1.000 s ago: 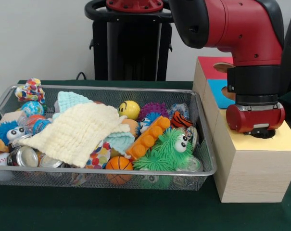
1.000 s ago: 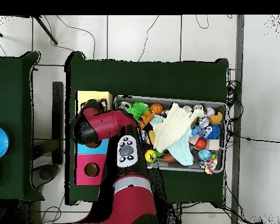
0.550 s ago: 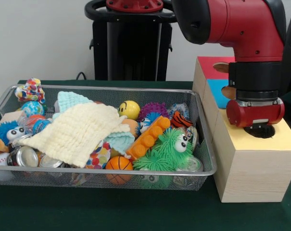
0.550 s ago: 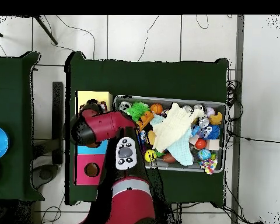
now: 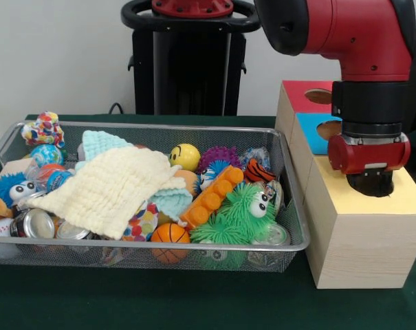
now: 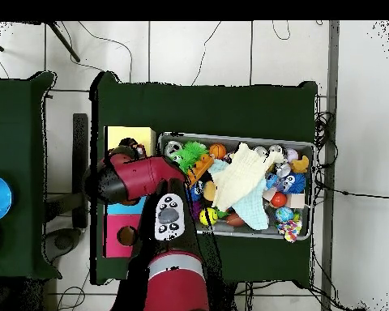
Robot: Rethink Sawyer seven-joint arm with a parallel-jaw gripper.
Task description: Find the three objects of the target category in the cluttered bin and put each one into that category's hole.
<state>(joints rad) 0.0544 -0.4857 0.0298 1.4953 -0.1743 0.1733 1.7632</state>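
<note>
My gripper (image 5: 370, 185) reaches down through the yellow top (image 5: 400, 200) of the wooden sorting box and hides that section's hole. It is a dark stub under the red wrist, with nothing visibly held. Behind it lie the blue section with its hole (image 5: 329, 129) and the red section with its hole (image 5: 320, 96). The wire bin (image 5: 152, 245) to the left holds a pale yellow cloth (image 5: 108, 189), a green fuzzy toy (image 5: 238, 213), a small basketball (image 5: 170, 237), a yellow smiley ball (image 5: 185, 157) and an orange block (image 5: 211, 197). In the overhead view the arm (image 6: 121, 176) covers the box's middle.
Cans (image 5: 32, 223), teal cloths (image 5: 101, 143) and several small balls and fuzzy toys crowd the bin's left and middle. In the overhead view the bin (image 6: 230, 137) lies right of the box's yellow end (image 6: 126, 136). A black stand (image 5: 187, 62) rises behind the bin.
The gripper has risen a little in the yellow section's hole. The things in the bin have not moved.
</note>
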